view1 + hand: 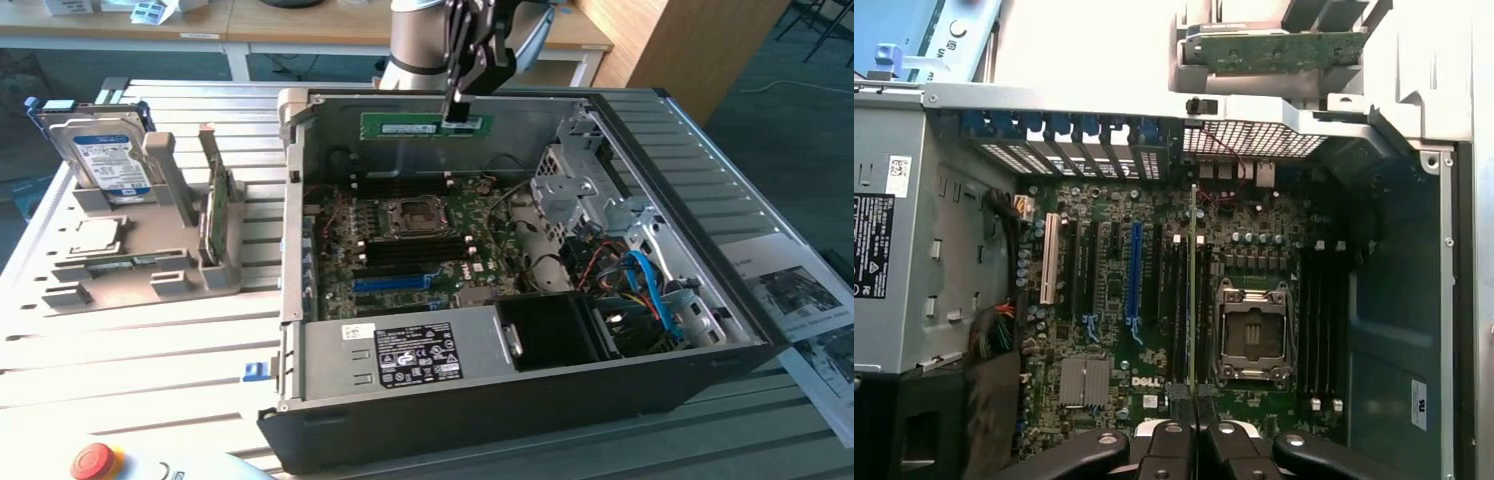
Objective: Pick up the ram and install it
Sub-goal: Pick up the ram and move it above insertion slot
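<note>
My gripper point(459, 112) is shut on the ram point(424, 126), a long narrow green stick with a white label. It holds the stick level and on edge, by its upper edge near one end, above the far side of the open computer case point(747, 330). In the wrist view the ram point(1193, 290) is edge-on, a thin line running out from between the black fingertips point(1172, 442). It hangs well above the motherboard point(1114, 330), over the black memory slots point(1176, 300) beside the CPU socket point(1252, 335). A second bank of slots point(1324, 320) lies on the socket's other side.
A grey fixture point(147, 270) on the exterior view's left holds a hard drive point(104, 155) and a green expansion card point(214, 205). A power supply point(400, 355) and cables point(654, 290) fill the case's near side. A red stop button point(96, 460) and papers point(801, 290) lie on the table.
</note>
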You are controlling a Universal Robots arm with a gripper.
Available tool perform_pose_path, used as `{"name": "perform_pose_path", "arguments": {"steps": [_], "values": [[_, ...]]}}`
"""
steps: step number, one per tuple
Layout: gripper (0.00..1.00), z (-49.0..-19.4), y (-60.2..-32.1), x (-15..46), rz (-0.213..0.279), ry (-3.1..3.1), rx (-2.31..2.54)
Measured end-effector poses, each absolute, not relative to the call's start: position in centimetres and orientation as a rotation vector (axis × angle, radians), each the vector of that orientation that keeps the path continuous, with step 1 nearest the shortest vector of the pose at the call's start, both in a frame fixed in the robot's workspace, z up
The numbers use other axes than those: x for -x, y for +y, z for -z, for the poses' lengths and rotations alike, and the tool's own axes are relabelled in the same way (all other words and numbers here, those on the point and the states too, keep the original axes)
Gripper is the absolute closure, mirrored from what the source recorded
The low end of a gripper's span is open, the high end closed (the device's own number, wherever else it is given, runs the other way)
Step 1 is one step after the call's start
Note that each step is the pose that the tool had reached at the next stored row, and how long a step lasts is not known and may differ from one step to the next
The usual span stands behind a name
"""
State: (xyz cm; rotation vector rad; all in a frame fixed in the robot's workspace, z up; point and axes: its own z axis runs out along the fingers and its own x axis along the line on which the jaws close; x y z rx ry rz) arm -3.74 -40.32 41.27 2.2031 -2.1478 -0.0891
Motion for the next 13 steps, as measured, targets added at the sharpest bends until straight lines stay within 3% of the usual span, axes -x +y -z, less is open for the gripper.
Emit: {"name": "perform_pose_path", "arguments": {"steps": [13], "values": [[0.88,-40.36,-40.25,3.71,0.087,-2.149,-2.204]]}}
